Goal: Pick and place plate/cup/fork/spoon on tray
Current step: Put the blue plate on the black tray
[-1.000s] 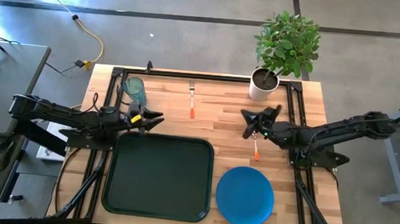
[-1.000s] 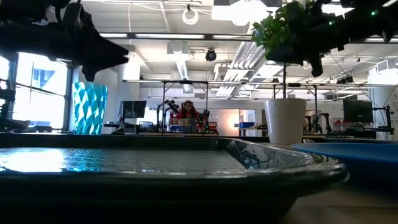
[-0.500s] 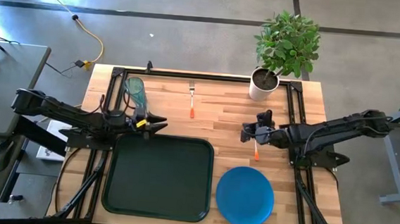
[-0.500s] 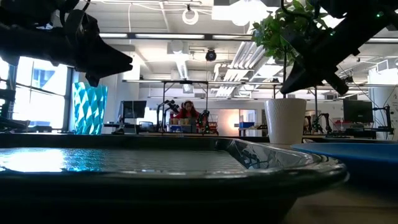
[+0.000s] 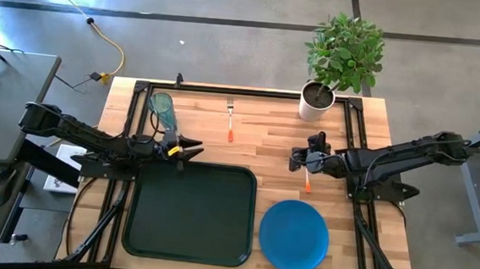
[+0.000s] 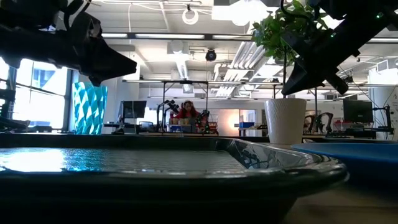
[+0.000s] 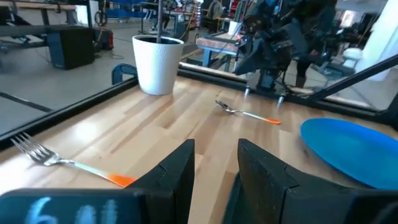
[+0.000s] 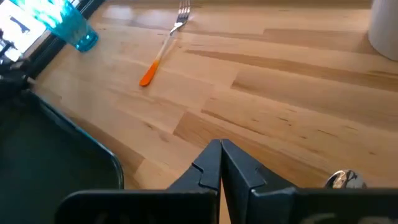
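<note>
From above, the tray (image 5: 190,211) sits at the near middle of the table (image 5: 265,136) with nothing in it. The plate (image 5: 294,235) lies just right of it, also bare. The cup (image 5: 162,106) stands near the far left corner; the fork (image 5: 231,120) lies at far centre, tines away from the tray. The plant pot (image 5: 316,101) holds a leafy green plant. The left gripper (image 5: 190,150) hovers just past the tray's far left corner, nearer the tray than a second ago and slightly further along than half a second back. The right gripper (image 5: 296,160) has swung in since a second ago and hardly moved in the last half second; the spoon (image 5: 308,181) lies just beside it, on the tray-ward side of the arm.

At table height, the tray rim (image 6: 186,171) fills the foreground, the cup (image 6: 89,108) stands behind on the left, the pot (image 6: 285,121) on the right.

Left wrist now: fingers (image 7: 174,171) parted by a narrow gap, empty, with the fork (image 7: 68,162) close by and the spoon (image 7: 247,113) and plate (image 7: 351,149) well beyond.

Right wrist: fingers (image 8: 208,165) pressed together, holding nothing. Fork (image 8: 163,47) and cup (image 8: 68,25) lie ahead; the spoon's bowl (image 8: 341,179) peeks beside the gripper.
</note>
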